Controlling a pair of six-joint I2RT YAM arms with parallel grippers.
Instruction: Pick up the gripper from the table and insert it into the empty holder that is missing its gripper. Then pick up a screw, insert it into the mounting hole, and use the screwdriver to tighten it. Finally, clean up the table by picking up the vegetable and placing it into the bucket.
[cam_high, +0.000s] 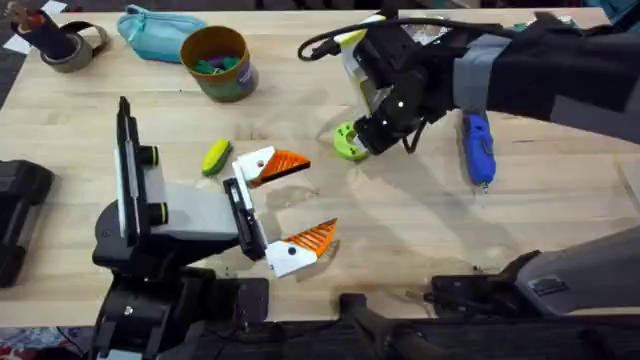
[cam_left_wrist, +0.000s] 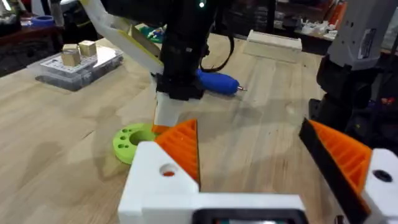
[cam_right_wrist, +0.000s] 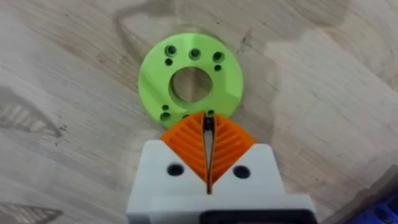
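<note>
We find no brand, label or legible writing on anything here; the bucket (cam_high: 217, 62) near the tabletop's far edge carries a printed band too small to read. It is a yellow-orange cylinder, open-topped, with colourful bits inside. Beside it, toward the far left corner, lies a soft teal pouch (cam_high: 158, 33).

The tabletop (cam_high: 420, 215) is pale wood with visible grain. Our right hand (cam_right_wrist: 208, 134) has white fingers with orange ribbed pads (cam_right_wrist: 186, 138) pressed together on something small and dark, possibly a screw; we cannot tell for sure. It sits at the rim of the ring (cam_right_wrist: 190, 82), a flat lime-green plastic disc with a large round centre hole and several small holes around it, lying flat near the tabletop's middle. The screwdriver (cam_high: 477, 148), a smooth blue pen shape with a thin metal tip, lies toward the right edge, just beside the right arm.

Our left hand (cam_high: 290, 207) has the same white fingers and orange ribbed pads, spread wide apart and holding nothing, near the front edge. A small yellow-green vegetable (cam_high: 216, 156) lies just beside it. A clear plastic box (cam_left_wrist: 79, 63) holds two tan blocks.
</note>
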